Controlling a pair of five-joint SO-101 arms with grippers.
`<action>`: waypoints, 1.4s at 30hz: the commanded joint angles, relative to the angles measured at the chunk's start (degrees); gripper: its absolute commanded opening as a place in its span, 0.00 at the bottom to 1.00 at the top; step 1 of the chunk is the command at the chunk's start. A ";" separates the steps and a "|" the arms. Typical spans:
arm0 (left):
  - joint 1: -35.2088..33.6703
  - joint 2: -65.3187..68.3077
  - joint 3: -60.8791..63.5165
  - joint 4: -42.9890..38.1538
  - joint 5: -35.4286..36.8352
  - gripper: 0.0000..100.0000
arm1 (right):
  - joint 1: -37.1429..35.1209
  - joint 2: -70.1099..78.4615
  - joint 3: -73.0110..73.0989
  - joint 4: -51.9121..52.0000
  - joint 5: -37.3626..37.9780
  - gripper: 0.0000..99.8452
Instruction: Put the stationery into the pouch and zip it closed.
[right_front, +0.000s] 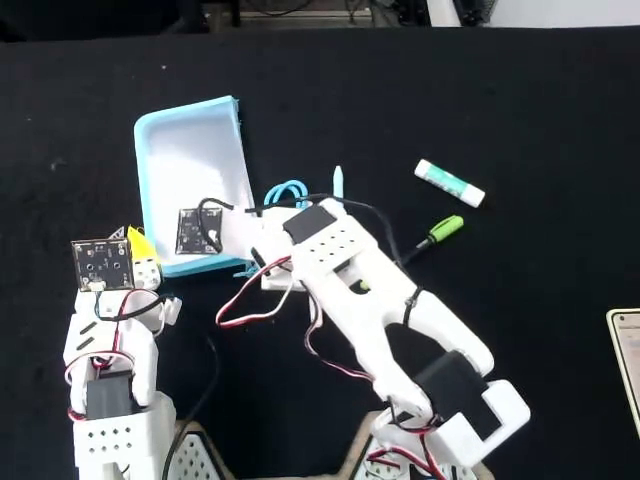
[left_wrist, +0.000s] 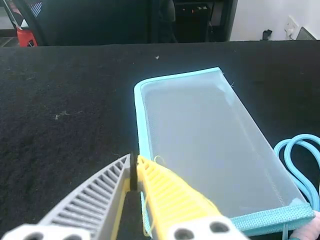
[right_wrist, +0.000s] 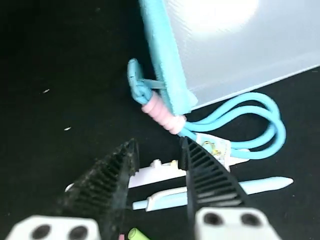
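Right jaws spread over pale pen (right_wrist: 265, 186) beside pouch (right_wrist: 240, 45); left jaws pressed together at pouch edge.

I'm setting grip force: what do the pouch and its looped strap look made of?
The pouch looks like soft, frosted translucent plastic, with a glare spot on it, edged in light blue woven-looking fabric. The strap looks like a smooth, slightly glossy cord, perhaps rubbery or plastic-coated; it holds rounded loops.
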 joint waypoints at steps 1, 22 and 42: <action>0.31 -0.26 1.45 0.18 0.62 0.03 | 2.37 -2.59 0.75 -5.10 0.62 0.15; -3.30 -0.26 1.45 -0.35 3.52 0.03 | 2.11 4.97 1.45 -8.35 9.93 0.28; -3.30 -0.26 1.45 -0.35 3.43 0.03 | -0.09 17.89 -4.53 -5.80 14.42 0.28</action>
